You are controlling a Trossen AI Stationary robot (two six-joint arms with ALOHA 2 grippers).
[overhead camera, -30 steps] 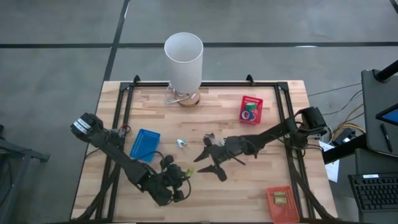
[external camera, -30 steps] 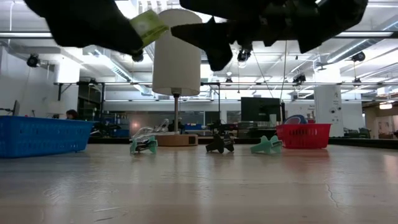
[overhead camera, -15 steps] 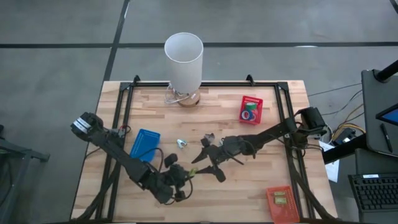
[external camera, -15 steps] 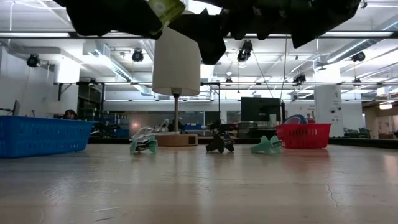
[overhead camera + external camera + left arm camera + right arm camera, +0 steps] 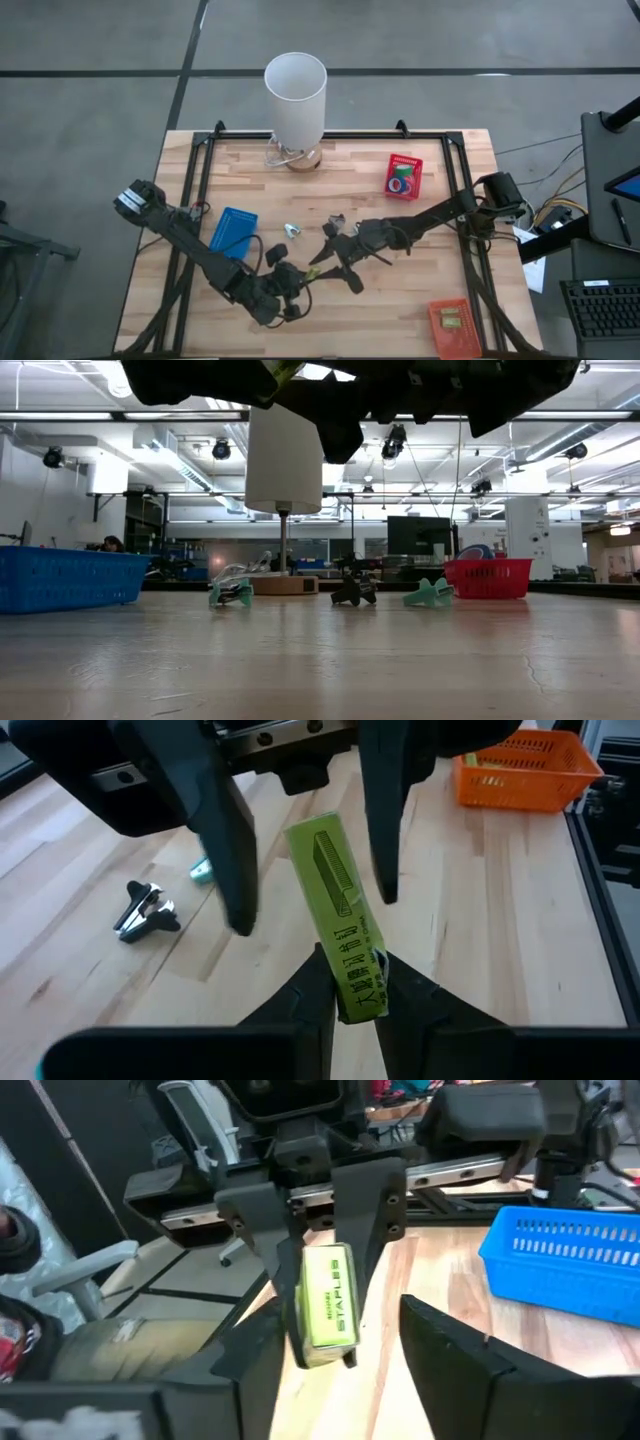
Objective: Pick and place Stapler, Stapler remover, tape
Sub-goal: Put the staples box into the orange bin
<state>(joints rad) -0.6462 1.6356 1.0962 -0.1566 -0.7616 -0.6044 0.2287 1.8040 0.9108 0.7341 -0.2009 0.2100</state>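
On the wooden table point(image 5: 420, 300), with the white lamp point(image 5: 296, 92) as our mark, the left pincer point(image 5: 347, 982) holds a green staples box point(image 5: 337, 910) well in front of it, clamped low. The right pincer point(image 5: 335, 1338) stands wide around the box; we fear it could tip or drop in the handover, since neither grip looks centred.
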